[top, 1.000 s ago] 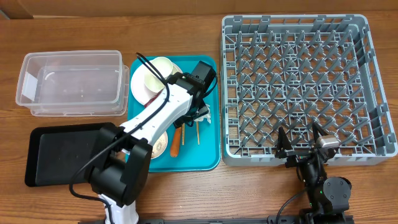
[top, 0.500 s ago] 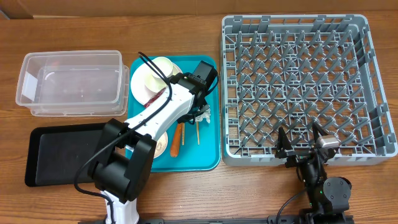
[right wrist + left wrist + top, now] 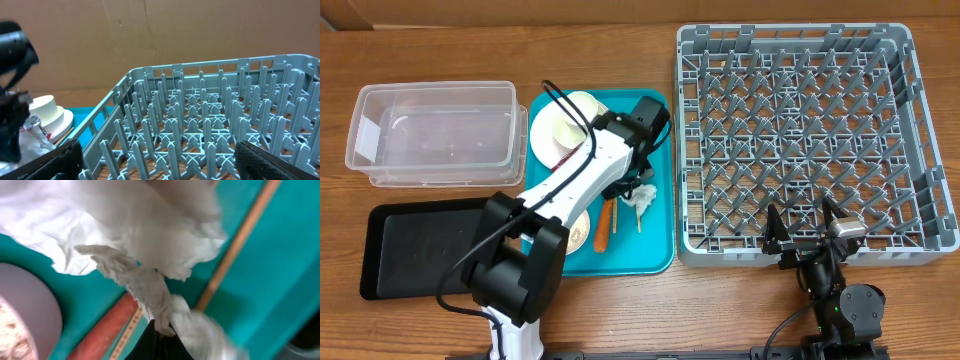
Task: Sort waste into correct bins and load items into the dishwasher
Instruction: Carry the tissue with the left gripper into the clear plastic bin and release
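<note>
My left gripper [image 3: 636, 188] is over the teal tray, shut on the crumpled white napkin [image 3: 643, 198]. In the left wrist view the napkin [image 3: 150, 235] fills the top, and a twisted tail of it is pinched in my dark jaws at the bottom edge. Below it lie the orange carrot [image 3: 102, 332], a wooden chopstick [image 3: 235, 245] and a bowl with scraps [image 3: 22, 317]. My right gripper [image 3: 807, 232] stands open at the front wall of the grey dish rack [image 3: 800, 38], holding nothing.
The clear tub [image 3: 435, 135] stands at the left, with the black tray [image 3: 415, 250] in front of it. The teal tray [image 3: 658, 250] also carries a white bowl [image 3: 565, 118] on a plate. The right wrist view looks across the rack pegs [image 3: 200, 125].
The left jaws have closed on the napkin, which has bunched and shifted slightly toward the front of the teal tray. The right arm has not moved.
</note>
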`<state>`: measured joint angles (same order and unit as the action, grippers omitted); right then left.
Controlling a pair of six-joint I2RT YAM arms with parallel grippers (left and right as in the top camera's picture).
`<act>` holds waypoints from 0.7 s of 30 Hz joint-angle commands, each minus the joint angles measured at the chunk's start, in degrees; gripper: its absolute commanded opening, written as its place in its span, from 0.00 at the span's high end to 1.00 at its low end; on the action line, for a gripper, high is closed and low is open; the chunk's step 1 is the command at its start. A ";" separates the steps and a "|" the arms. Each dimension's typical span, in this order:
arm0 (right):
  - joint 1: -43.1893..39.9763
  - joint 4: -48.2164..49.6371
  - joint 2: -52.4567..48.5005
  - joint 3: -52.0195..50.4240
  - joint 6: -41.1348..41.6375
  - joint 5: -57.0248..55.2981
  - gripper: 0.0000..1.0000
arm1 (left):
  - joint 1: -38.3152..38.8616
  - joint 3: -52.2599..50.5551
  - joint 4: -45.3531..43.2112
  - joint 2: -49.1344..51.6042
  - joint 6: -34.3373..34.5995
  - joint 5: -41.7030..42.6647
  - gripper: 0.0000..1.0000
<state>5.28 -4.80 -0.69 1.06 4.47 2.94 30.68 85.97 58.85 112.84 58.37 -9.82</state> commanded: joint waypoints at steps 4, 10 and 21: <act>-0.22 0.20 0.52 -0.59 0.07 -0.26 0.00 | -1.38 13.75 4.72 -6.54 -11.91 -0.83 0.96; -0.22 0.17 0.52 -0.59 0.07 -0.26 0.00 | -8.87 20.68 10.38 -9.75 -15.06 -1.40 0.96; -0.22 0.20 0.52 -0.59 0.07 -0.26 0.00 | -29.83 20.63 11.43 -11.50 -19.65 -5.60 0.96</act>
<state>5.28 -4.78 -0.67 1.06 4.45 2.94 5.87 105.82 70.06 102.10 41.06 -13.76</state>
